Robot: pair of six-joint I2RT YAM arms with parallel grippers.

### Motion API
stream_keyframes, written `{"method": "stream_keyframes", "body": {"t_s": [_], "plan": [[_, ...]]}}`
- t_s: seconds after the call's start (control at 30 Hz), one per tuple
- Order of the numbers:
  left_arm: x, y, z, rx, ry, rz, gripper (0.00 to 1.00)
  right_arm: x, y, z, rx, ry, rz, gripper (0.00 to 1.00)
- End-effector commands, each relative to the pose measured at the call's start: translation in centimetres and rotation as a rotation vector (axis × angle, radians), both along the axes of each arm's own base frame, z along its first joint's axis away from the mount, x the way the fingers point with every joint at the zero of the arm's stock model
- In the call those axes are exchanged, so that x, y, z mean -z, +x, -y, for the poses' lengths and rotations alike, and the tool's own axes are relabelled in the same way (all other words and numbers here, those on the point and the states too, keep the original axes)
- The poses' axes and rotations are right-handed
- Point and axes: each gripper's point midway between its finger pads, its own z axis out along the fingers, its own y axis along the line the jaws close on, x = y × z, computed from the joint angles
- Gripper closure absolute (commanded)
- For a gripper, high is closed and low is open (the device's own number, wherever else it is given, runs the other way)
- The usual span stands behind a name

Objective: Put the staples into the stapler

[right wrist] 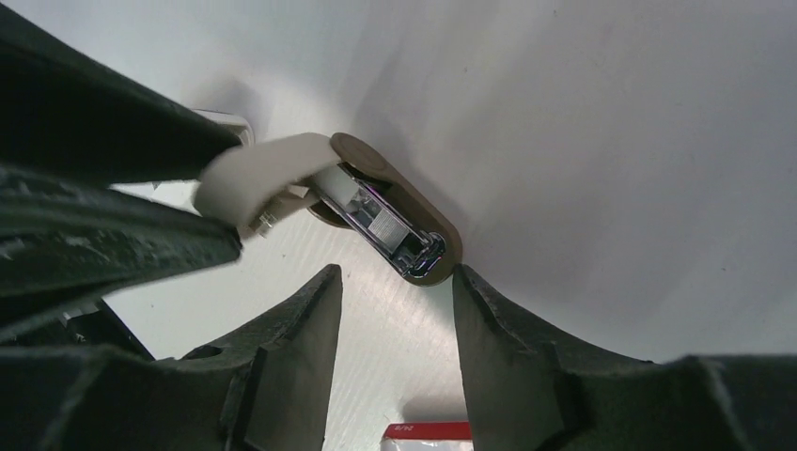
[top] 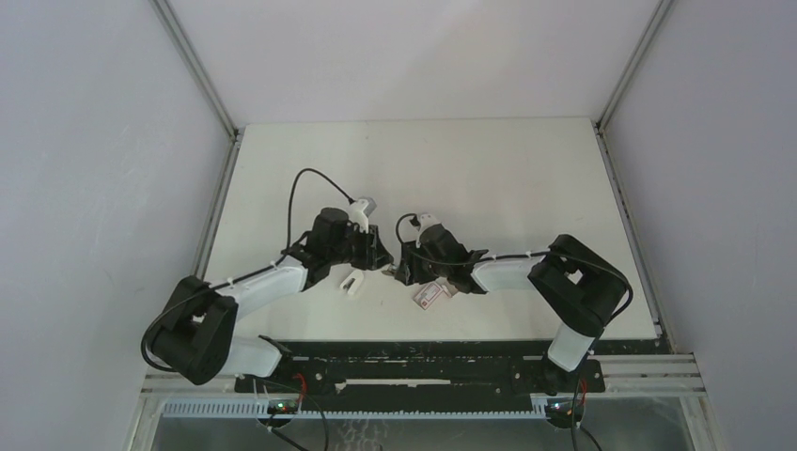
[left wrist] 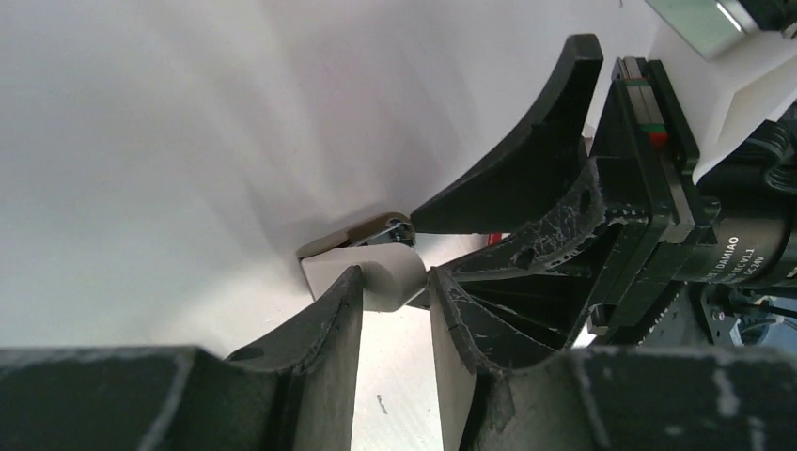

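CENTRE TABLE: Two black-and-white arms meet at the middle of a white table enclosed by pale grey walls. The left gripper is clamped on the white lid of the stapler, which is swung open with its silvery channel bared. Whether the staples sit in that channel cannot be told. The right gripper stands with its jaws apart at the stapler's free end, one fingertip touching it. Its fingers block the left wrist camera's view of the stapler's far end. A pinkish-red-and-white box lies just beside the right gripper. A motor housing reads "DAMIAO".
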Motion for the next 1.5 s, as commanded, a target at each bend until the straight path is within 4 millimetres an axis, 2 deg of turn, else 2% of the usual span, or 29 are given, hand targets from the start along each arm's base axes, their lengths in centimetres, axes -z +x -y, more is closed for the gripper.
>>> {"method": "stream_keyframes", "body": {"t_s": [0.0,0.17,0.27,0.33,0.47,0.6,0.63,0.77,0.97,1.2,1.47], "plan": [[-0.6,-0.3,1.9,0.068,-0.038,0.022,0.64,-1.0,0.7,-1.5,-0.040,0.034,0.055,0.54],[0.2,-1.0,3.5,0.107,-0.050,-0.015,0.66,-0.9,0.3,-1.8,-0.084,0.018,0.080,0.51],[0.4,-0.7,3.1,0.076,-0.037,-0.014,0.66,-1.3,-0.1,-1.5,-0.104,0.008,0.103,0.45],[-0.1,0.0,2.2,0.024,-0.015,0.028,0.65,-1.8,-0.4,-0.8,-0.107,0.000,0.126,0.41],[-2.5,0.8,-0.3,-0.090,-0.028,0.141,0.54,-3.2,-0.9,0.5,-0.178,-0.054,0.223,0.33],[-3.8,1.3,-3.1,-0.188,-0.079,0.192,0.41,-4.5,-1.5,0.6,-0.306,-0.097,0.299,0.29],[-4.1,1.9,-4.3,-0.232,-0.090,0.203,0.38,-4.8,-1.4,0.4,-0.335,-0.111,0.309,0.29],[-4.1,2.1,-6.6,-0.318,-0.119,0.207,0.32,-4.5,-0.4,-0.1,-0.390,-0.192,0.333,0.29],[-4.4,2.2,-8.8,-0.388,-0.091,0.239,0.28,-3.2,1.7,-0.7,-0.406,-0.309,0.366,0.30],[-4.6,2.1,-9.2,-0.400,-0.085,0.242,0.27,-1.8,0.9,-2.1,-0.512,-0.358,0.365,0.36],[-4.8,1.9,-9.1,-0.396,-0.092,0.241,0.27,-0.4,1.0,-1.8,-0.523,-0.364,0.325,0.44]]}}
